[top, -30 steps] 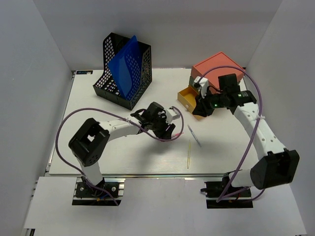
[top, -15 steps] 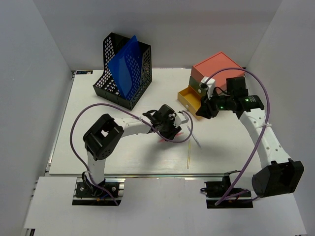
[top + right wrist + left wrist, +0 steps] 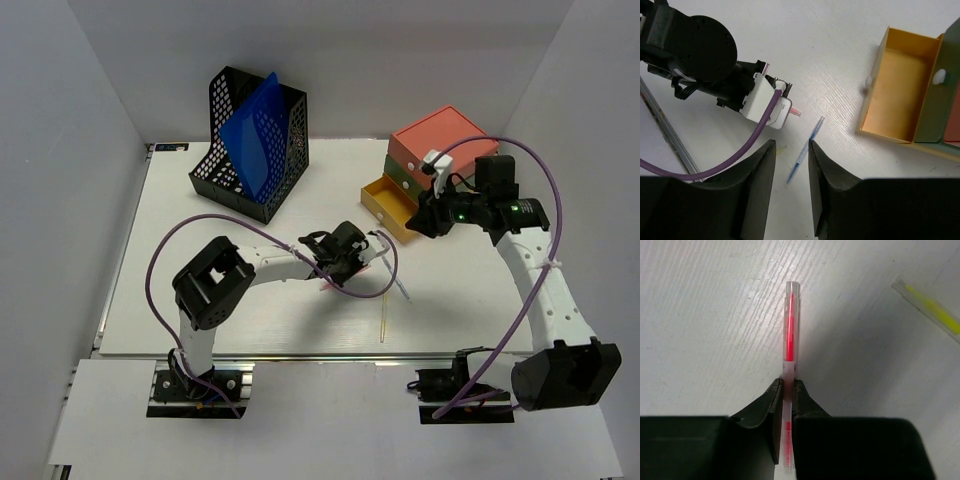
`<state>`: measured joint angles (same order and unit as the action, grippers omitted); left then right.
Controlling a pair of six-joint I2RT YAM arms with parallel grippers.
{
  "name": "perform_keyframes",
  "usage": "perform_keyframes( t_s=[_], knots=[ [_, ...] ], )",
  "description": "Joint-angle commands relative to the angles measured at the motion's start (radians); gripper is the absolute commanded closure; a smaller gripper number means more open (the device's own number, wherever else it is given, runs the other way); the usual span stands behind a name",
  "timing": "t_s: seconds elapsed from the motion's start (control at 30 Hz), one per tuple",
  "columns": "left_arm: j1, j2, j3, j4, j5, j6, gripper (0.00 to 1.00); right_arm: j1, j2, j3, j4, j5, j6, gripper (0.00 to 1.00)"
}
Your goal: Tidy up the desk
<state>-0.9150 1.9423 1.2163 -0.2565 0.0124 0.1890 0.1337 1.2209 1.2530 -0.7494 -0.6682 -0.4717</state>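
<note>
On the white desk (image 3: 190,240), my left gripper (image 3: 788,385) is shut on a clear pen with a red core (image 3: 790,325); the pen lies along the desk and sticks out ahead of the jaws. In the top view this gripper (image 3: 352,262) sits at mid-desk. A blue pen (image 3: 396,277) lies just right of it and a yellow pen (image 3: 383,318) nearer the front edge. My right gripper (image 3: 791,145) hangs open above the desk with nothing between its fingers, and the blue pen (image 3: 805,150) shows far below them.
A small drawer unit with a salmon top (image 3: 440,138) stands at the back right, its yellow drawer (image 3: 385,203) pulled open. A black mesh file holder (image 3: 290,150) with a blue folder (image 3: 255,130) stands at the back left. The yellow pen (image 3: 935,314) lies right of the red one.
My left gripper came down to the desk and closed on the red pen. The right arm drew back to the right, away from the yellow drawer, its jaws a little wider.
</note>
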Motion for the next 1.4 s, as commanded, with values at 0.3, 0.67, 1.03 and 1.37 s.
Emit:
perform_keyframes(
  t_s=[0.3,0.67,1.03,1.37],
  knots=[
    [0.034,-0.002,0.260,-0.116,0.103,-0.311,1.00,-0.055,-0.104,-0.033,0.154,0.188,0.217,1.00],
    [0.084,-0.008,0.358,0.060,0.085,-0.913,1.00,-0.088,-0.222,-0.122,0.246,0.272,0.274,1.00],
    [0.093,0.087,0.432,0.214,-0.195,-1.505,1.00,-0.098,-0.261,-0.129,0.245,0.262,0.304,1.00],
    [0.111,0.305,0.610,0.240,-0.198,-1.677,1.00,-0.105,-0.307,-0.158,0.242,0.279,0.304,1.00]
  ],
)
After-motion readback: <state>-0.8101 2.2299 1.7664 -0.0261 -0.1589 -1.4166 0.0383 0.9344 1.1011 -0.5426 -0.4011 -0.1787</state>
